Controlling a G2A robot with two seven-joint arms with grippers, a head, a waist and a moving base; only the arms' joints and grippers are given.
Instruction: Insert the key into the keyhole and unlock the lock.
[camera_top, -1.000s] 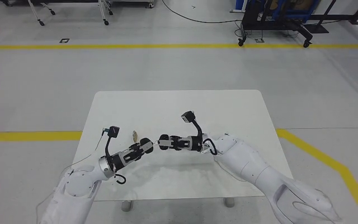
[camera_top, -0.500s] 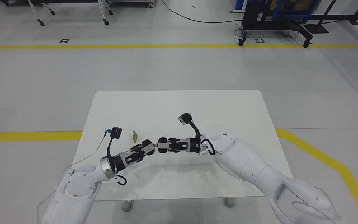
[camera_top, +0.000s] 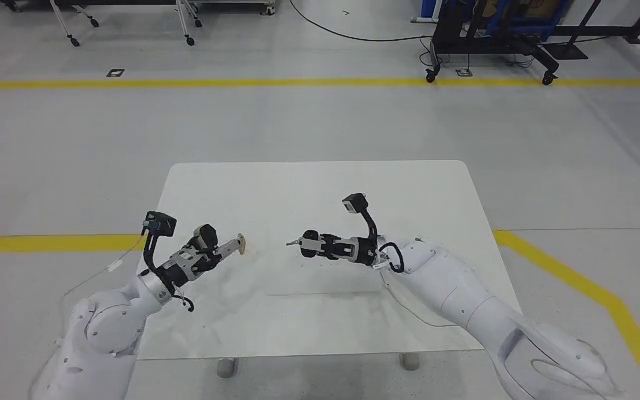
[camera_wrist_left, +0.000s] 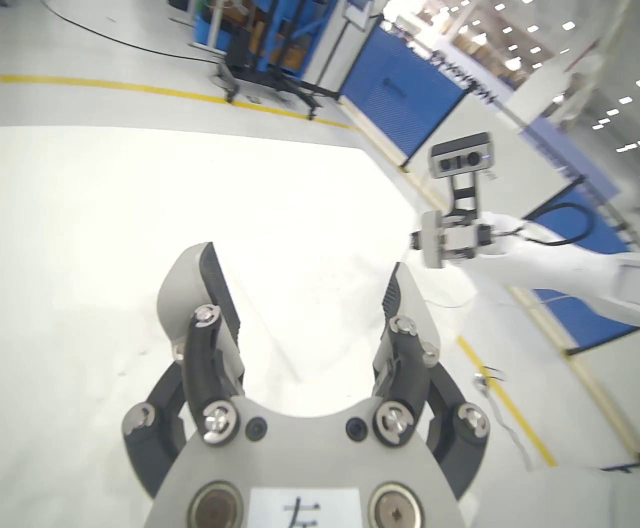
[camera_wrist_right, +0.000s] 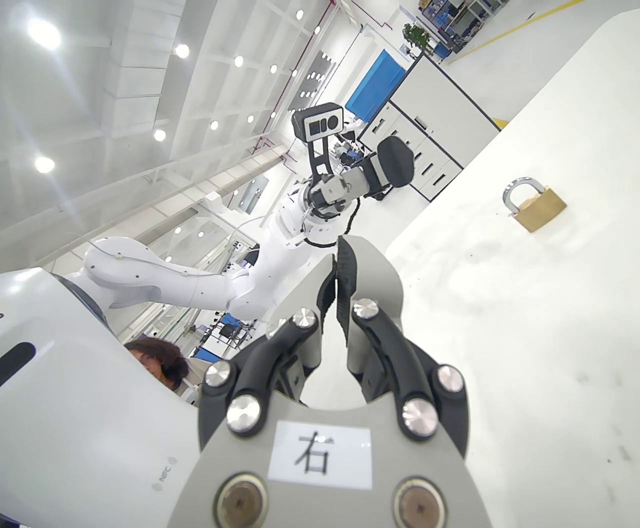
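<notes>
On table (camera_top: 400, 200): padlock (camera_wrist_right: 535, 207), judged heavy, smooth, best gripped across body | left gripper (camera_wrist_left: 302, 265) spread, empty | right gripper (camera_wrist_right: 342, 255) clamped on thin key (camera_top: 293, 241)

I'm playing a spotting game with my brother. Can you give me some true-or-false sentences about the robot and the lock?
1. The lock lies on the white table. True.
2. The left tool is squeezing the lock. False: it is open and holds nothing, and the lock lies on the table on its own.
3. The right tool has its fingers shut together. True.
4. The lock is popped open. False: it looks closed.
5. The two tools are touching each other. False: there is a gap of bare table between them.
</notes>
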